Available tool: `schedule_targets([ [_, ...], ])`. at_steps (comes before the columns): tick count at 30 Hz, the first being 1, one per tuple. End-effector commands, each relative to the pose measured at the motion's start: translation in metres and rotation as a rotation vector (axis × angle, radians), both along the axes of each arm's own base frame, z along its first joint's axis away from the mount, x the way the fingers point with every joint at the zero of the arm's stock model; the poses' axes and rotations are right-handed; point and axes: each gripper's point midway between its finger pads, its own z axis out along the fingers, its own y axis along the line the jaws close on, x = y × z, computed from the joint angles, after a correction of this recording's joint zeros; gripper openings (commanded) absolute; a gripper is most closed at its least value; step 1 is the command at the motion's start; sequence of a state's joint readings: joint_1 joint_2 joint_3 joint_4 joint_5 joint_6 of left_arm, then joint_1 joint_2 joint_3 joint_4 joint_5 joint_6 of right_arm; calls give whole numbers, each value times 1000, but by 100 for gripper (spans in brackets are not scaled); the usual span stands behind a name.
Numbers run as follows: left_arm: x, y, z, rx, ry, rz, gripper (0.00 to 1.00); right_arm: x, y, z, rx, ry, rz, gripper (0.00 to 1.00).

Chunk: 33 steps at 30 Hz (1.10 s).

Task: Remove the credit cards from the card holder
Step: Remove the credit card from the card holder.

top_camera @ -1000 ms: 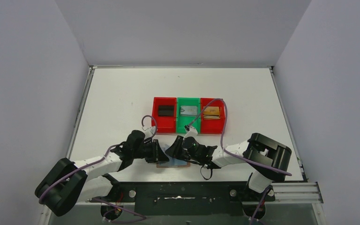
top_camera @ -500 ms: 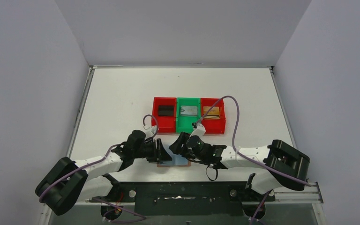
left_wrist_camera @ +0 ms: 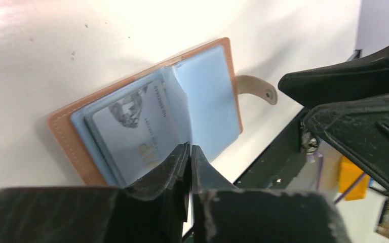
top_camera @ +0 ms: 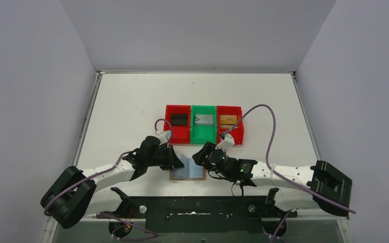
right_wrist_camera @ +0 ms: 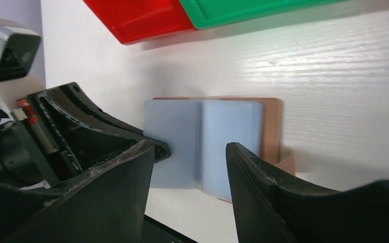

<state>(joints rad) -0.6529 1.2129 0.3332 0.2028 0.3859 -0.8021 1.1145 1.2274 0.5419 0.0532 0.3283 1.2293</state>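
Note:
The tan-brown card holder (top_camera: 188,175) lies open near the table's front edge, its blue lining up. In the left wrist view a silver-grey credit card (left_wrist_camera: 131,131) sits in a pocket of the card holder (left_wrist_camera: 63,126), and the snap tab (left_wrist_camera: 256,88) sticks out to the right. My left gripper (left_wrist_camera: 190,152) is shut, pinching the near edge of a raised blue inner leaf (left_wrist_camera: 174,96). From the left, the left gripper (top_camera: 176,158) meets the holder. My right gripper (right_wrist_camera: 190,147) hangs open over the card holder (right_wrist_camera: 271,131), nothing between its fingers. The right gripper (top_camera: 198,156) is at the holder's right.
Three bins stand in a row behind the holder: a red bin (top_camera: 178,132) with a black card (top_camera: 179,119), a green bin (top_camera: 203,134) with a silver-grey card (top_camera: 203,119), and a red bin (top_camera: 230,135) with a gold-tan card (top_camera: 228,120). Purple cables loop over both arms.
The right gripper has opened and its arm has stretched out to the right. The left gripper opened briefly, then shut again on the leaf's edge.

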Motion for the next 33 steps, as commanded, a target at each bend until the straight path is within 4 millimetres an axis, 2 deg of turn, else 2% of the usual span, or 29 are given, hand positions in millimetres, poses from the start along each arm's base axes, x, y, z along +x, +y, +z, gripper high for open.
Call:
schedule_targets([
  [1, 18, -2, 10, 47, -63, 16, 0, 3, -16, -2, -10, -14, -72, 55],
  [5, 19, -2, 16, 72, -84, 5, 0, 1, -26, -6, -16, -3, -101, 55],
  [10, 15, -11, 24, 62, -91, -26, 24, 1, -39, -7, -27, 0, -143, 56],
  [13, 7, -22, 23, 25, -61, -73, 31, 0, -46, -8, -32, 0, -162, 57],
  [18, -1, -44, 27, -12, -59, -123, 36, 0, -53, -7, -32, -4, -185, 57],
  [24, -4, -59, 25, -2, -62, -149, 39, -1, -58, -6, -29, -4, -195, 58],
  [31, -8, -60, 13, 53, -48, -142, 41, -3, -60, -8, -18, 2, -197, 59],
  [33, -8, -60, 15, 70, -61, -148, 45, -3, -60, -8, -13, 0, -197, 59],
])
